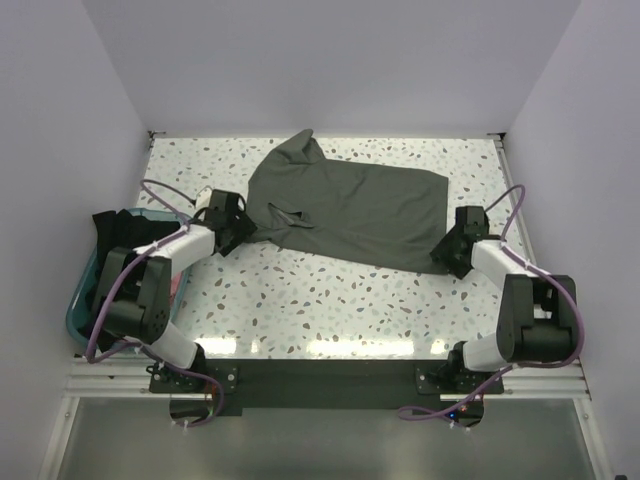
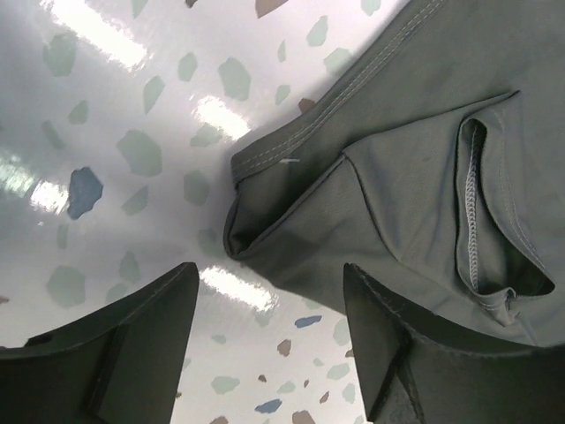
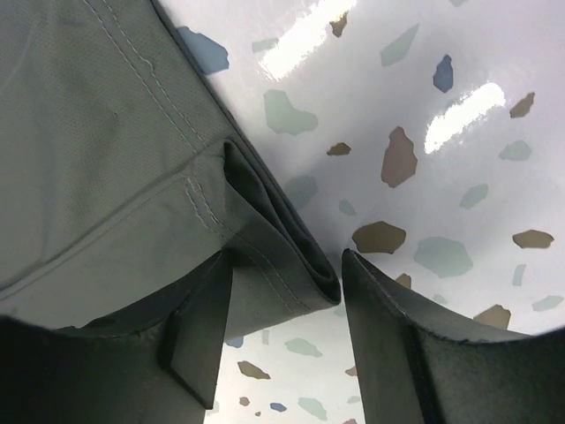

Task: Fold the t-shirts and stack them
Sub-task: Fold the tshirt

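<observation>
A dark olive-green t-shirt (image 1: 350,210) lies spread across the far half of the speckled table, one sleeve pointing to the back. My left gripper (image 1: 232,232) sits low at the shirt's left edge. In the left wrist view its jaws (image 2: 269,269) stand apart over bare table, and a folded hem corner of the shirt (image 2: 397,177) lies just ahead, under the right finger. My right gripper (image 1: 448,258) is at the shirt's near right corner. The right wrist view shows the doubled hem corner (image 3: 265,256) between the jaws (image 3: 285,256), with a gap on the right side. A black t-shirt (image 1: 112,232) lies in the tub.
A teal plastic tub (image 1: 78,300) stands off the table's left edge, beside the left arm, with a bit of pink cloth (image 1: 176,284) showing in it. White walls close the table at the back and sides. A black base rail (image 1: 320,375) runs along the near edge.
</observation>
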You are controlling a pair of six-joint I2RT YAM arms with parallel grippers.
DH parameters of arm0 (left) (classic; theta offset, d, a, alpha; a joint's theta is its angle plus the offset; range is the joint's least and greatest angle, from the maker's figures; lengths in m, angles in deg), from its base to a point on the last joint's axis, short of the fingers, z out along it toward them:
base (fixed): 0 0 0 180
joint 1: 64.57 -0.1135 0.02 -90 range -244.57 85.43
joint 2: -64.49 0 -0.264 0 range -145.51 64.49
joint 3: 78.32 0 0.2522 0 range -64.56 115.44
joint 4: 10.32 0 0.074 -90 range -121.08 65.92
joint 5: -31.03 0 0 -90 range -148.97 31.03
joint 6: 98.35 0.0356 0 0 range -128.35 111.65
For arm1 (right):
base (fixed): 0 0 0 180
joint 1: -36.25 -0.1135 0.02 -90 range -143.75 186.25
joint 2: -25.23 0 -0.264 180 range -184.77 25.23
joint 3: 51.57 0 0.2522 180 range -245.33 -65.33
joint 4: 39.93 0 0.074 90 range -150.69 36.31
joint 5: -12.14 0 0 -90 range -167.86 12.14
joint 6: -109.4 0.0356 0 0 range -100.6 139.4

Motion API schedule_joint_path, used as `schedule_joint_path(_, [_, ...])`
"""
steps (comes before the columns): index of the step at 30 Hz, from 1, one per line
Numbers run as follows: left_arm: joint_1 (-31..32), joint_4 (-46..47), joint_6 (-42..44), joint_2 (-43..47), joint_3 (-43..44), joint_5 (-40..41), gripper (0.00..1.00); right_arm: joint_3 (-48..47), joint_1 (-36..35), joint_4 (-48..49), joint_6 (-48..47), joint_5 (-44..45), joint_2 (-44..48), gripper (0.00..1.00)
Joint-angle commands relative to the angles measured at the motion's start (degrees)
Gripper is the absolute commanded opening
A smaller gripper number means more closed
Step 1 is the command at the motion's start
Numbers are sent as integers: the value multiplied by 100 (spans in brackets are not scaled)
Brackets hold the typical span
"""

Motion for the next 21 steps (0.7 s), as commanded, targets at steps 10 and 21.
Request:
schedule_joint_path(10, [-80, 377, 117, -585, 558, 144, 25, -435, 2, 204, 89, -3, -638, 28])
schedule_joint_path(21, [-80, -1020, -453, 117, 498, 996, 0, -533, 327, -271, -192, -434, -190, 0])
